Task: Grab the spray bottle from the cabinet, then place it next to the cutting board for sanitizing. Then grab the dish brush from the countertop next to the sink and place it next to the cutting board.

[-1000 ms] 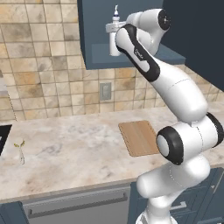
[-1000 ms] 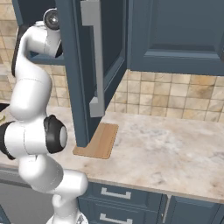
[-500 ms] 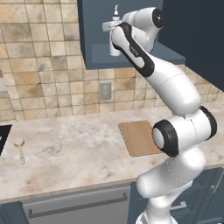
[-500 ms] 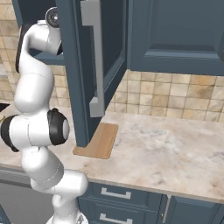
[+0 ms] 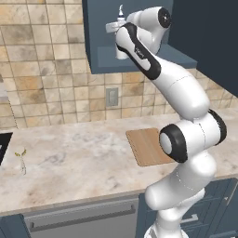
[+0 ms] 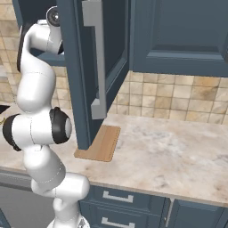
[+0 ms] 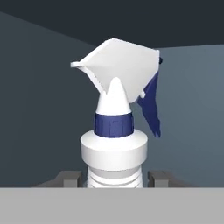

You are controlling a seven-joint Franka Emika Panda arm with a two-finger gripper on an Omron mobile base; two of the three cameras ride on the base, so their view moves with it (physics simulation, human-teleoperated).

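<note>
The spray bottle [image 7: 114, 144], white with a dark-blue collar and trigger, stands upright inside the open dark-blue cabinet [image 5: 95, 42]. My gripper [image 7: 113, 177] is shut on its neck, one of the fingers [image 7: 70, 177] on each side. From the left base view the bottle [image 5: 120, 50] shows on the cabinet shelf with the gripper [image 5: 119, 35] reaching in from the right. The cutting board [image 5: 148, 146] lies flat on the countertop [image 5: 69, 158] below the cabinet. A small dish brush [image 5: 20, 160] with a pale head stands at the counter's far left.
The cabinet's open door [image 6: 87, 67] with its long grey handle swings out over the cutting board [image 6: 100, 143]. A closed wall cabinet [image 6: 178, 35] hangs to the right. A black corner [image 5: 3, 144] cuts into the counter beside the brush. Tiled wall behind.
The arm has stayed reached into the cabinet, and the jaws have closed from wide open onto the bottle's neck. The bottle has moved slightly.
</note>
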